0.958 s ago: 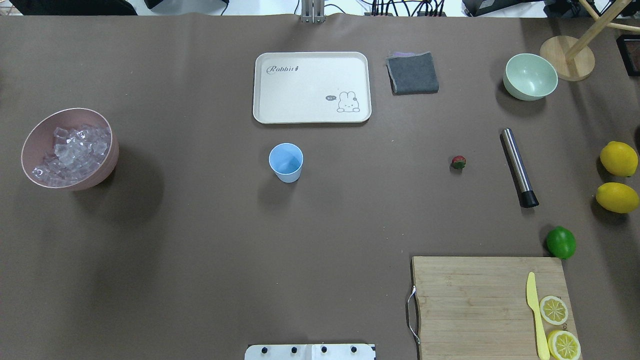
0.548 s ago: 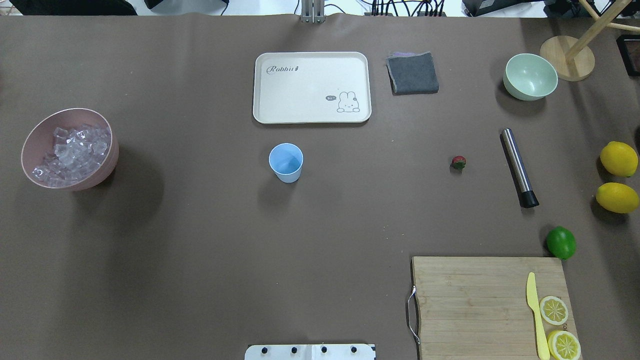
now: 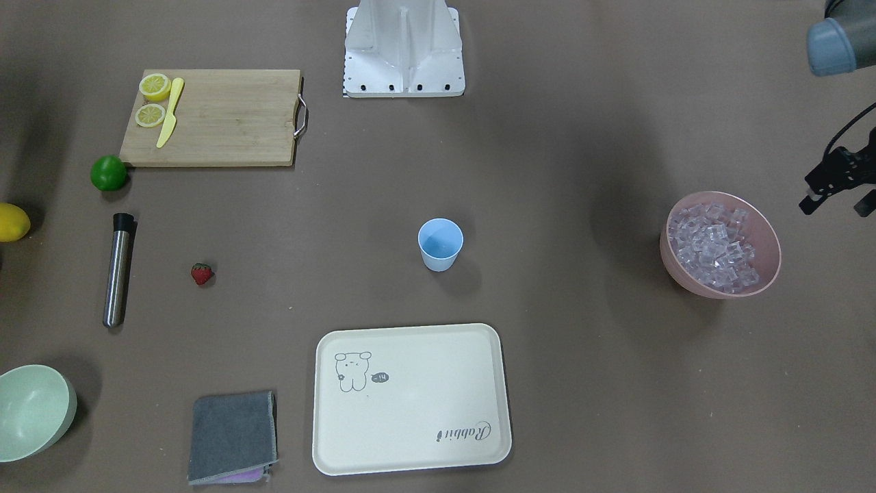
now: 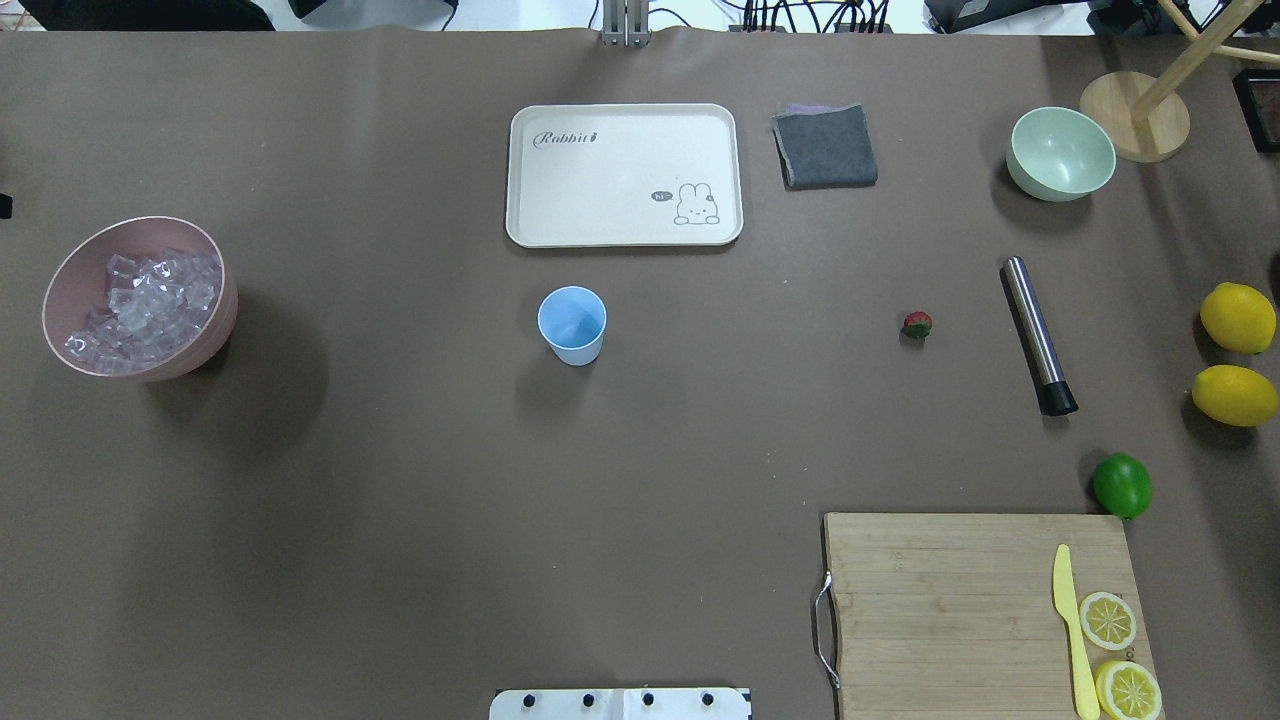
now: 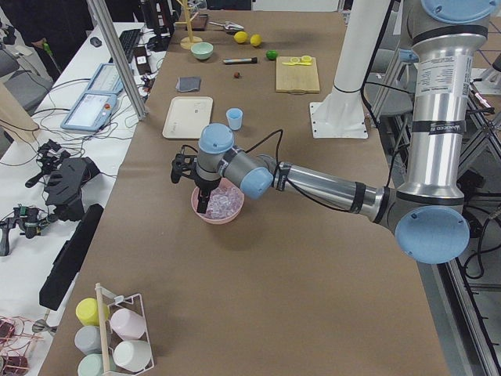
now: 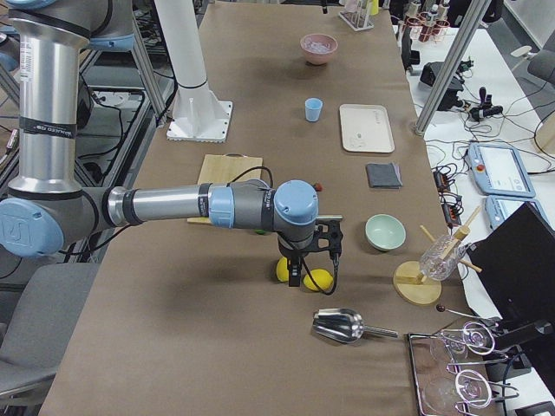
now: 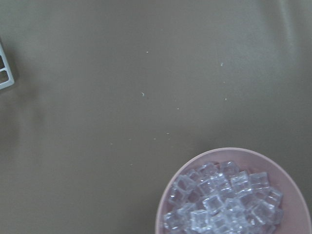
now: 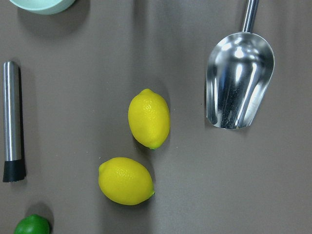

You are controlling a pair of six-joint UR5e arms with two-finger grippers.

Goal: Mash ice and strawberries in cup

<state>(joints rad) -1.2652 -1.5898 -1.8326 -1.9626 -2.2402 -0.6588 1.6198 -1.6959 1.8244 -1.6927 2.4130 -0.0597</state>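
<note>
Overhead view, clock bearings taken from the cup (image 4: 573,325), upright at mid-table.

- Wooden cutting board (image 4: 940,600) at 4 o'clock, carrying two lemon halves (image 4: 1107,620) and a yellow knife (image 4: 1070,630) along its right edge.
- Cream tray (image 4: 600,190) near the cup at 12 o'clock, printed with a rabbit.
- Pink bowl (image 4: 225,310) far out at 9 o'clock, heaped with the ice (image 4: 150,305).
- Pale green bowl (image 4: 1060,155) at 2 o'clock, showing only its own smooth inside.
- Cup likewise showing only its blue floor.
- Strawberry (image 4: 917,324) lying on the table cover at 3 o'clock, well apart from the cup, with a steel muddler (image 4: 1038,335) farther out on the same bearing.

Left gripper (image 5: 203,202) hanging near the pink bowl, pointing down; jaw spacing impossible to judge. Right gripper (image 6: 299,276) hanging over two whole lemons (image 8: 148,118); jaw spacing likewise impossible to judge.

Compared with half a second earlier: a dark sliver (image 4: 3,205) newly showing at the overhead view's left edge, at 10 o'clock of the pink bowl. Every container and its contents unmoved.
</note>
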